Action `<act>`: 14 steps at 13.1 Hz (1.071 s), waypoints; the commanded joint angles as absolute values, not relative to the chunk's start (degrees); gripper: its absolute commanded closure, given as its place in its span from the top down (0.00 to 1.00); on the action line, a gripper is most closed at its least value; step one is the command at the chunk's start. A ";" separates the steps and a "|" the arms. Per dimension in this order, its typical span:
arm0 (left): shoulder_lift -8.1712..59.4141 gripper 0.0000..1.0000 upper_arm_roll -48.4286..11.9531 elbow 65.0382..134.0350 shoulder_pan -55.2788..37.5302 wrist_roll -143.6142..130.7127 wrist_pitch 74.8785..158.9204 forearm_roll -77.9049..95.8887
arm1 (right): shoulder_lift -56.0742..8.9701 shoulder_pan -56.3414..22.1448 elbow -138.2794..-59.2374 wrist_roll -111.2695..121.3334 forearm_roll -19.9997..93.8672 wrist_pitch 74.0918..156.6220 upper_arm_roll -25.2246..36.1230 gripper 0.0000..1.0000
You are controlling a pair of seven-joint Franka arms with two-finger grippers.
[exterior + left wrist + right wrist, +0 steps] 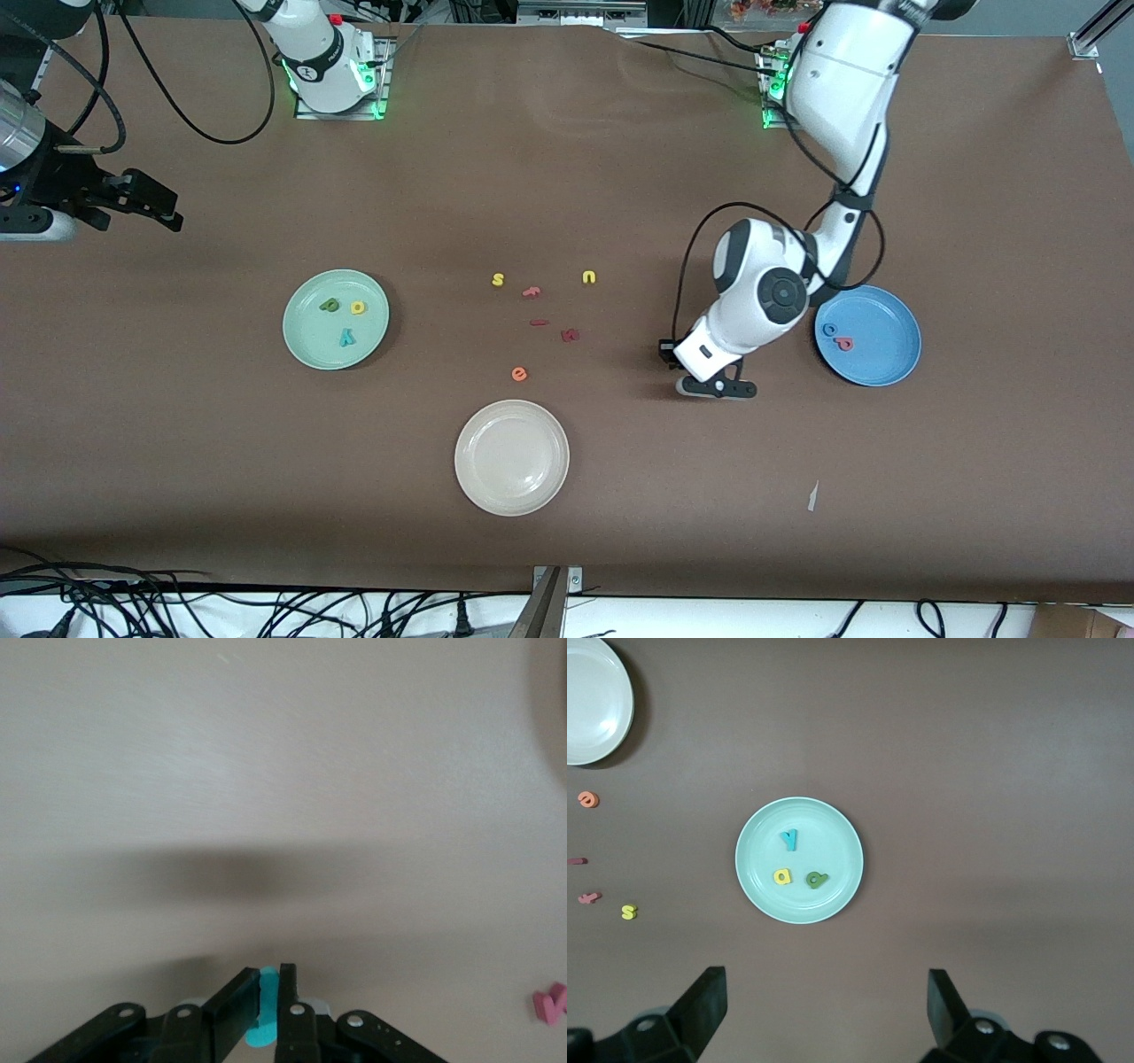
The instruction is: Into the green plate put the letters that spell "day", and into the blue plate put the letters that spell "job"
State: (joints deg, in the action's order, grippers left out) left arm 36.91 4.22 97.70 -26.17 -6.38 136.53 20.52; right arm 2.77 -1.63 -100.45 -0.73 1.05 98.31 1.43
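Over the bare tabletop beside the blue plate (890, 368), toward my left arm's end of the table, my left gripper (719, 388) is lifted a little above the surface. Its fingers (232, 1010) are pressed nearly together on the teal j (263, 1020), which shows as a thin strip of colour between the pads. A pink letter (551, 1003) lies on the table near this gripper. The blue plate holds two letters: the blue o (829, 330) and the salmon-pink b (844, 344), just beside each other.

My right gripper (826, 1008) waits in the air over the green plate (837, 890), its jaws spread wide with nothing between them. That plate, toward my right arm's end of the table, contains the dark green d (330, 305), the yellow a (358, 307) and the teal y (346, 337).

Between the two plates lie the loose letters: a yellow s (498, 280), a yellow u (589, 277), and an orange e (519, 374). A cream-white plate (471, 483) sits nearer the front camera than these.
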 commanded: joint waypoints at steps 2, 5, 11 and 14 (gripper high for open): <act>29.28 0.00 3.69 100.10 -19.27 -2.23 125.97 14.52 | 2.37 -1.67 -99.14 0.09 0.35 97.21 1.41 1.00; 24.80 0.00 3.52 105.98 -11.97 10.42 124.80 14.06 | 2.37 -1.76 -99.14 0.09 0.35 97.21 1.41 1.00; 20.04 0.00 5.00 114.59 -2.99 26.70 125.15 5.47 | 2.37 -1.67 -99.14 0.09 0.35 97.21 1.49 1.00; 19.60 0.09 6.23 115.31 -1.50 27.25 125.24 1.95 | 2.29 -1.67 -99.23 0.09 0.35 97.21 1.49 1.00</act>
State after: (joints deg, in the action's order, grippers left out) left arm 21.93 5.81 113.08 -2.14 26.07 124.84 4.88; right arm 2.75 -1.62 -100.43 -0.73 1.05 98.27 1.43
